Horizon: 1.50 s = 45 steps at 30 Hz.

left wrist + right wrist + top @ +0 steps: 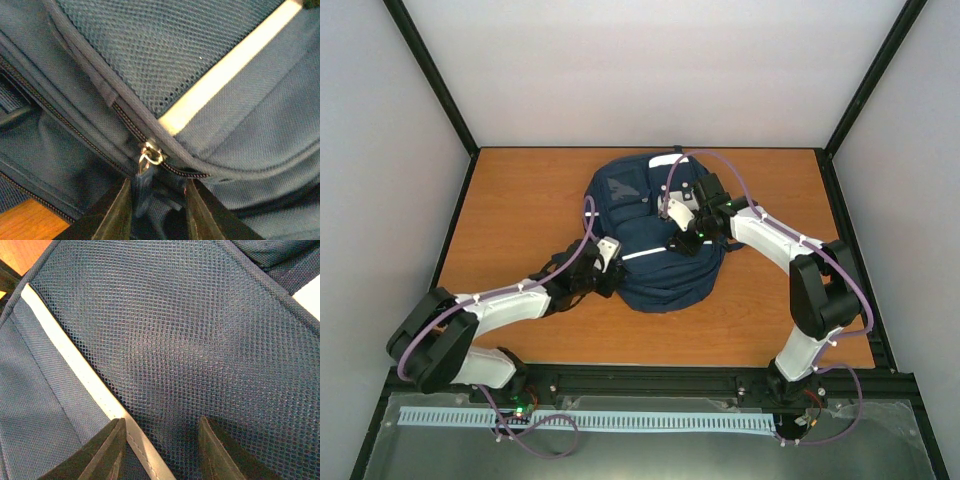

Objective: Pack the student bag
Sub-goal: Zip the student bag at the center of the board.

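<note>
The student bag is a navy backpack with white stripes, lying flat in the middle of the table. My left gripper is at its left side. In the left wrist view the left gripper is open around a zipper slider with a metal ring. Its dark pull tab hangs between the jaws, close to the left finger. My right gripper rests on top of the bag. In the right wrist view it is open, pressed against the mesh pocket beside a white stripe.
The orange wooden table is walled by white panels with black corner posts. A black rail runs along the near edge by the arm bases. Table wood shows at the corner of each wrist view.
</note>
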Each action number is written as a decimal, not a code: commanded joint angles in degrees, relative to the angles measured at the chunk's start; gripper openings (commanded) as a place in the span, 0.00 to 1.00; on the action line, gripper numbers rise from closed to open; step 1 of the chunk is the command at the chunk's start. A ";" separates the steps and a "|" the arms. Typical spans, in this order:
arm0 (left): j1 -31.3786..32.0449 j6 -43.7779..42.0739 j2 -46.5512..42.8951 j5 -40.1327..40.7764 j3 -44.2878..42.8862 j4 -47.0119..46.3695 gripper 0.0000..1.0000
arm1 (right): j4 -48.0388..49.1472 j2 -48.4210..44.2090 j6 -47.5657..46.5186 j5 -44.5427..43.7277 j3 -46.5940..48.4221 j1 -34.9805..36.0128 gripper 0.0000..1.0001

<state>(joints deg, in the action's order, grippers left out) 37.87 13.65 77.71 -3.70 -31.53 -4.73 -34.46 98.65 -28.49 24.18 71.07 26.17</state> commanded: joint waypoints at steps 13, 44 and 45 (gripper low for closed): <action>-0.34 -0.53 -2.93 2.28 2.24 -1.64 0.11 | 0.43 0.81 -0.37 -0.46 -1.02 0.11 0.40; -0.27 -4.36 -0.30 3.22 0.72 -4.22 0.31 | -0.43 2.03 -0.65 0.93 -0.84 0.03 0.37; -0.25 -4.49 0.40 3.59 0.34 -4.15 0.31 | -0.43 2.04 -0.66 0.95 -0.84 0.07 0.37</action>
<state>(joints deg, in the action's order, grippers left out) 37.87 11.27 75.68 -0.56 -29.21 -7.25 -34.46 99.24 -28.88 25.32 70.87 26.17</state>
